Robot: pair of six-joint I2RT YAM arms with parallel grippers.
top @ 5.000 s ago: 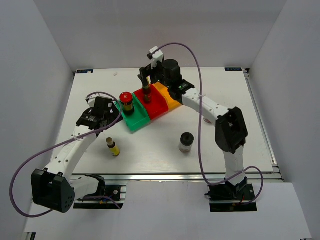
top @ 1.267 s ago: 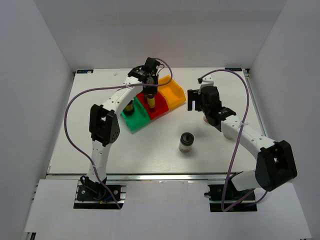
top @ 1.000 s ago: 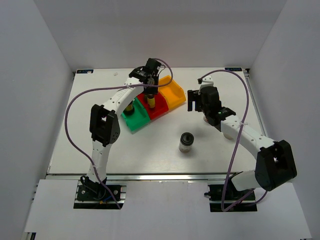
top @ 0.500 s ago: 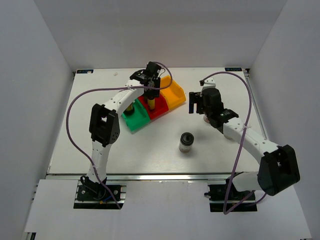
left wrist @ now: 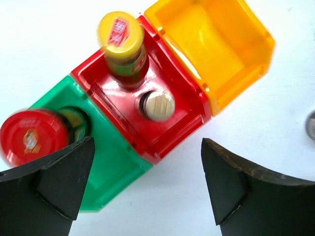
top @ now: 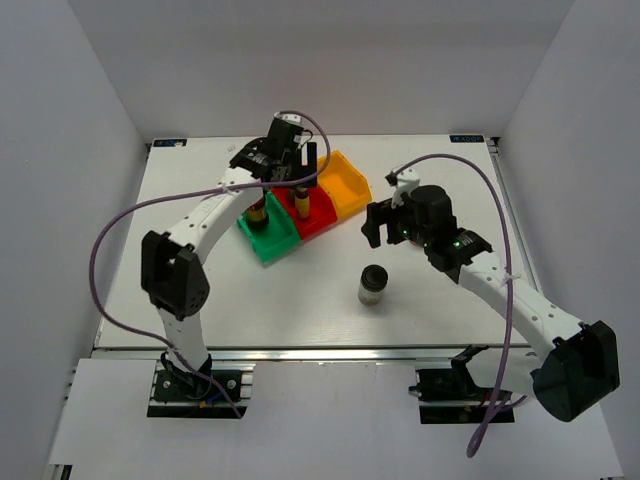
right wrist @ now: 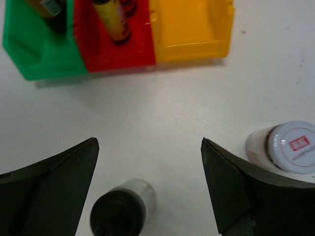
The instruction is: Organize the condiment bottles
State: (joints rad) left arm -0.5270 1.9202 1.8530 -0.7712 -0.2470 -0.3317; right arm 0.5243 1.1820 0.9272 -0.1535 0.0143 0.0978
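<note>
Yellow-capped sauce bottle point(left wrist: 123, 49) upright in red bin point(left wrist: 115, 110), logo seemingly red; left gripper point(left wrist: 146, 141), right gripper point(right wrist: 149, 141) wide.

No legible text anywhere
- Yellow-capped bottle point(left wrist: 120, 32): red patch with pale print on the cap, blurred
- Red-capped jar point(left wrist: 33, 137): yellow emblem on the cap, unreadable
- White-lidded jar point(right wrist: 294, 146): red logo over grey lines on the lid, too small to read
- Blue stickers point(top: 170, 143), both far corners of table point(top: 280, 300): print unreadable
</note>
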